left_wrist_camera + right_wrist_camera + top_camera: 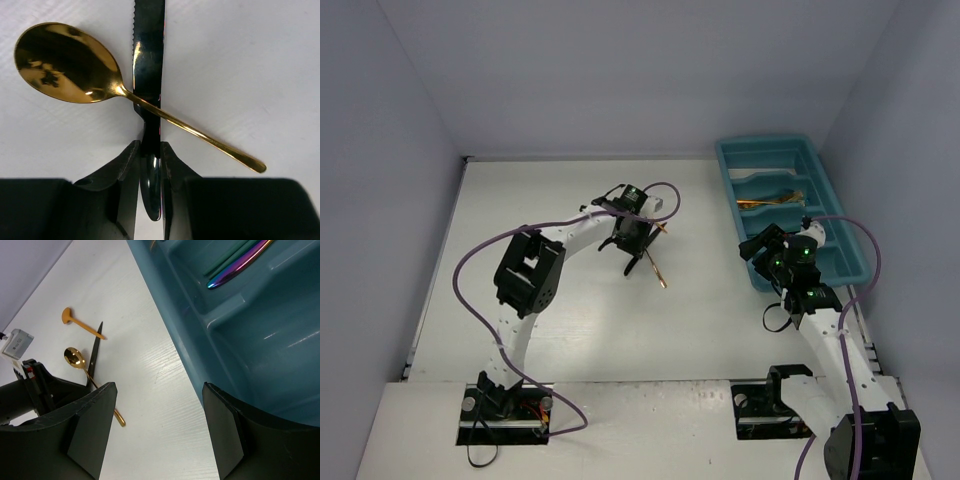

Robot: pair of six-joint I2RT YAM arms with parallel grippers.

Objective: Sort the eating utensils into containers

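My left gripper (632, 245) (149, 147) is shut on the handle of a black knife (148, 60), whose serrated blade points away over the table. A gold spoon (70, 62) (657, 265) lies with its handle crossing over the knife just ahead of the fingertips. A second gold utensil (80, 325) lies across the knife near its tip. The teal tray (820, 195) (200, 340) stands at the right and holds gold pieces (770, 203), a purple-iridescent utensil (240, 265) and a teal one (225, 260). My right gripper (760, 250) (160, 430) is open and empty over the table beside the tray's near-left edge.
A small white box (17, 342) is fixed on the left arm. Grey walls enclose the table on the left, back and right. White pieces (760, 178) lie in a far tray section. The tray's nearest section (280, 355) shows no utensils.
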